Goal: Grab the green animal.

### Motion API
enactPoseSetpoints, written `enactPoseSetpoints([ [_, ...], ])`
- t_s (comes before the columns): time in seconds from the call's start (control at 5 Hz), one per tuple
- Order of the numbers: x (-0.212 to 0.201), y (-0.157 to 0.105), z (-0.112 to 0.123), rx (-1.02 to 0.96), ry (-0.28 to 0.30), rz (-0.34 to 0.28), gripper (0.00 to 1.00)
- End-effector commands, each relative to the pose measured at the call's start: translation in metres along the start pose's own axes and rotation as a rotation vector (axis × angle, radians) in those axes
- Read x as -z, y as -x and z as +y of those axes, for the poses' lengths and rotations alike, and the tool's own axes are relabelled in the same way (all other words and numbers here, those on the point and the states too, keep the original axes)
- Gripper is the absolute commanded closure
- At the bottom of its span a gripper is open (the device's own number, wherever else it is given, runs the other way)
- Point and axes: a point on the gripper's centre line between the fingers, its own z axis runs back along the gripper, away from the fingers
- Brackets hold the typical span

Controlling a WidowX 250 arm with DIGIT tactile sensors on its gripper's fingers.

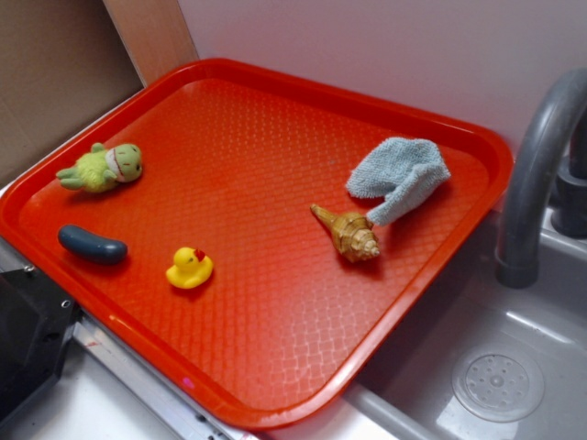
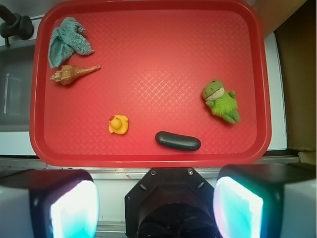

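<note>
The green animal (image 1: 103, 168) (image 2: 221, 100), a fuzzy yellow-green plush with an olive head and pink neck band, lies on its side at the left end of the red tray (image 1: 275, 110) (image 2: 148, 49). My gripper (image 2: 156, 206) is open, its two pale pads wide apart at the bottom of the wrist view, with nothing between them. It hovers high above the tray's near edge, well away from the plush. In the exterior view the gripper does not show.
On the tray also lie a yellow rubber duck (image 1: 190, 268) (image 2: 118, 124), a dark blue oblong piece (image 1: 92, 246) (image 2: 178, 141), a brown seashell (image 1: 348, 233) (image 2: 72, 74) and a pale blue cloth (image 1: 400, 174) (image 2: 67, 41). A grey faucet (image 1: 541, 156) and sink (image 1: 500, 380) stand at the right.
</note>
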Motion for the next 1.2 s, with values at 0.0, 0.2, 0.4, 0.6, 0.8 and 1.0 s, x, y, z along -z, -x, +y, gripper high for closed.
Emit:
enactPoseSetpoints([
  [0.0,0.0,0.0,0.0,0.0,0.0,0.0,0.0],
  [0.2,0.02,-0.016,0.03,0.252,0.004,-0.072,0.0],
  [0.4,0.037,-0.034,0.053,0.371,0.027,-0.072,0.0],
  [0.6,0.058,-0.052,0.084,0.36,0.034,-0.057,0.0],
  [0.8,0.083,-0.063,0.106,0.311,-0.041,-0.003,0.0],
  [1.0,0.108,-0.061,0.119,0.296,-0.069,0.055,0.0],
])
